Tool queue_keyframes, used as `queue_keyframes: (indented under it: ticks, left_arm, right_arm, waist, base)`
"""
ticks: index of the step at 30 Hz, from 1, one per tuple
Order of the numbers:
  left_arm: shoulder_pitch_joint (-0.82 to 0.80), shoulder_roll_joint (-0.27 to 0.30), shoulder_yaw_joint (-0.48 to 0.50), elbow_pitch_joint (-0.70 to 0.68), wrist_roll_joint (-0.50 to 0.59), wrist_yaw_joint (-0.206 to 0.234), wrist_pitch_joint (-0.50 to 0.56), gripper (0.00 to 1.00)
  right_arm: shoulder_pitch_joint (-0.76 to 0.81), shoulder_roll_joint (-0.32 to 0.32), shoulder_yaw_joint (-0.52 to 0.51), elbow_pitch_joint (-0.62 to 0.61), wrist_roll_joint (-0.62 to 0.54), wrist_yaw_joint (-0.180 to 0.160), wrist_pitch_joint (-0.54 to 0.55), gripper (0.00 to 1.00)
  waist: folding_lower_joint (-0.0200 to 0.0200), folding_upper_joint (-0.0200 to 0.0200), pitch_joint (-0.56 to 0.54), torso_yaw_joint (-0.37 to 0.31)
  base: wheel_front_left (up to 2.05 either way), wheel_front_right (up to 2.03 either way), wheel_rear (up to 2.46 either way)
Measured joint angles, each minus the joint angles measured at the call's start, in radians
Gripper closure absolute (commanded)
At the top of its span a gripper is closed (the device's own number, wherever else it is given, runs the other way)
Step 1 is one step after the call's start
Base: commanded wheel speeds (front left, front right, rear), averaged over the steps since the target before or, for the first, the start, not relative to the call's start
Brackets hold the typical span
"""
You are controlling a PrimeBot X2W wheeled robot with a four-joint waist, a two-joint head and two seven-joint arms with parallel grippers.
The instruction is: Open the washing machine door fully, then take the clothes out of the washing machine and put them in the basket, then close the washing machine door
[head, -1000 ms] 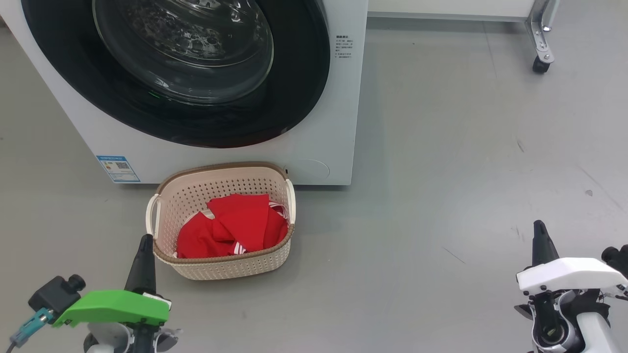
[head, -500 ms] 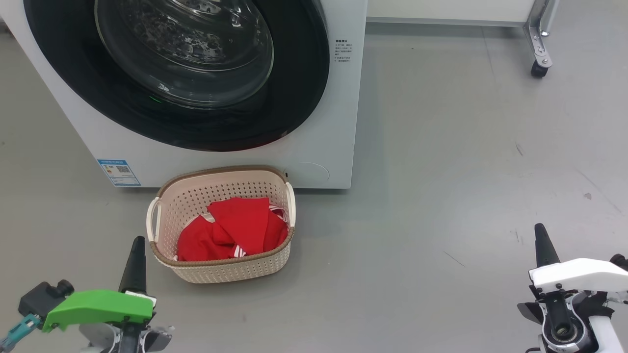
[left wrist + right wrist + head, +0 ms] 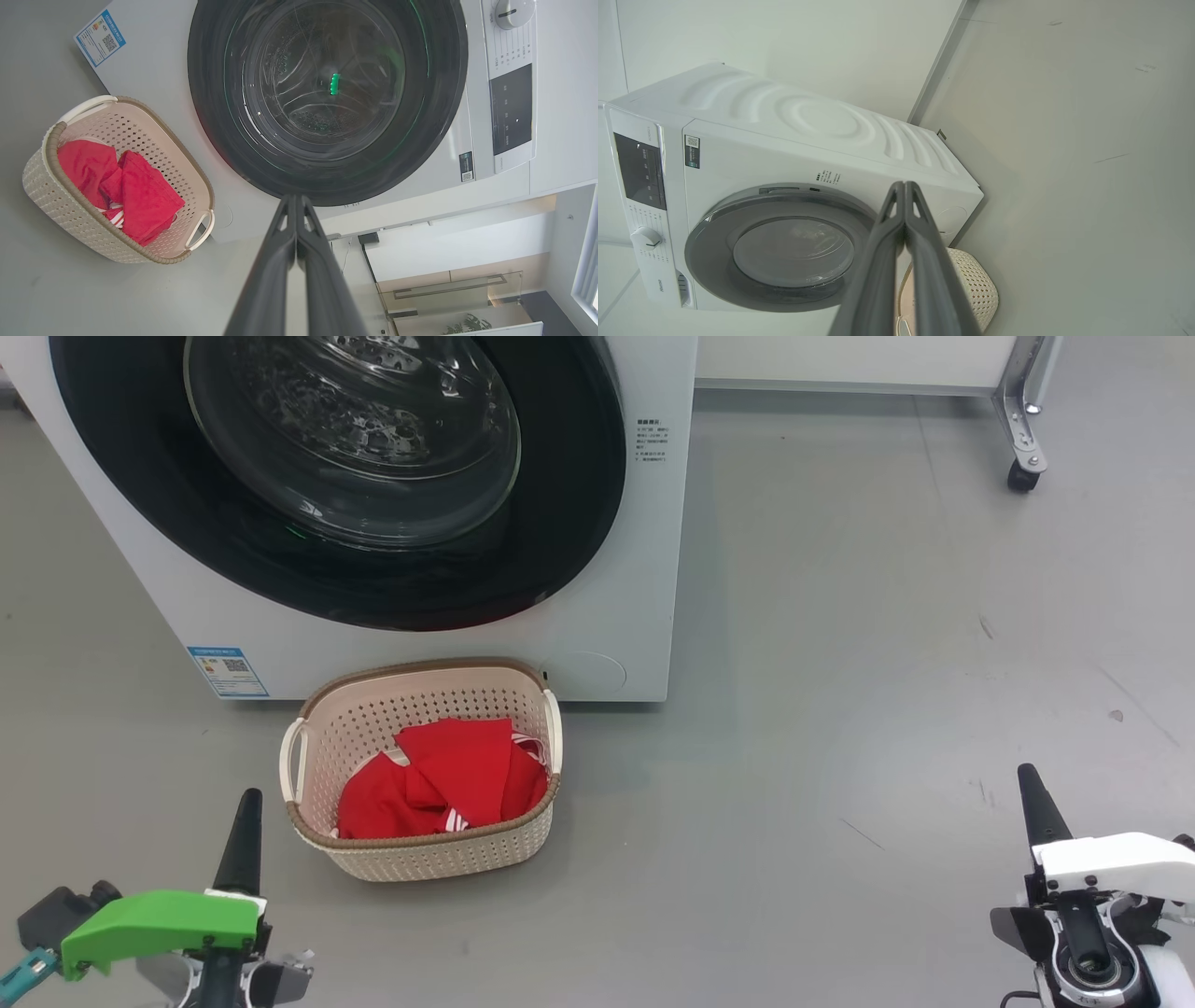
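Left gripper (image 3: 248,803) and right gripper (image 3: 1031,784) hang empty, fingers pressed fully together. Red clothes (image 3: 439,779) lie crumpled inside the basket (image 3: 439,859), which stands on the floor (image 3: 840,709) just in front of the washing machine (image 3: 644,569), below the shut washing machine door (image 3: 560,523). The left gripper is near the basket's near left corner, the right well apart.

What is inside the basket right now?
Red clothes with white stripe trim lie bunched in the basket. They cover most of its bottom, so anything beneath them cannot be seen.
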Motion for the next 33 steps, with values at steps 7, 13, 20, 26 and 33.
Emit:
queue_keyframes:
  ticks: [7,13,20,26,33]
  left_arm:
    - [0.0,0.002,0.017,0.0,-0.073,0.0,0.019,1.0]
    - [0.001,0.004,0.032,0.0,-0.137,0.0,0.04,1.0]
    - [0.005,0.006,0.049,0.0,-0.21,0.0,0.062,1.0]
    - [0.005,0.008,0.055,0.0,-0.238,0.0,0.063,1.0]
    - [0.005,0.008,0.056,0.0,-0.238,0.0,0.063,1.0]
  right_arm:
    - [0.0,0.004,-0.016,0.002,0.091,0.014,0.023,1.0]
    - [0.0,0.007,-0.032,0.004,0.171,0.023,0.042,1.0]
    - [0.0,0.012,-0.048,0.006,0.259,0.033,0.067,1.0]
    - [0.0,0.012,-0.053,0.007,0.287,0.04,0.07,1.0]
    - [0.0,0.012,-0.053,0.007,0.289,0.04,0.07,1.0]
  waist:
    - [0.0,0.0,-0.006,-0.001]
    - [0.0,0.0,-0.01,-0.001]
    - [0.0,0.0,-0.016,-0.001]
    - [0.0,0.0,-0.017,-0.002]
    - [0.0,0.0,-0.017,-0.002]
  base:
    - [0.0,0.0,0.0]
    - [0.0,0.0,0.0]
    - [0.0,0.0,0.0]
    - [0.0,0.0,0.0]
    - [0.0,0.0,0.0]
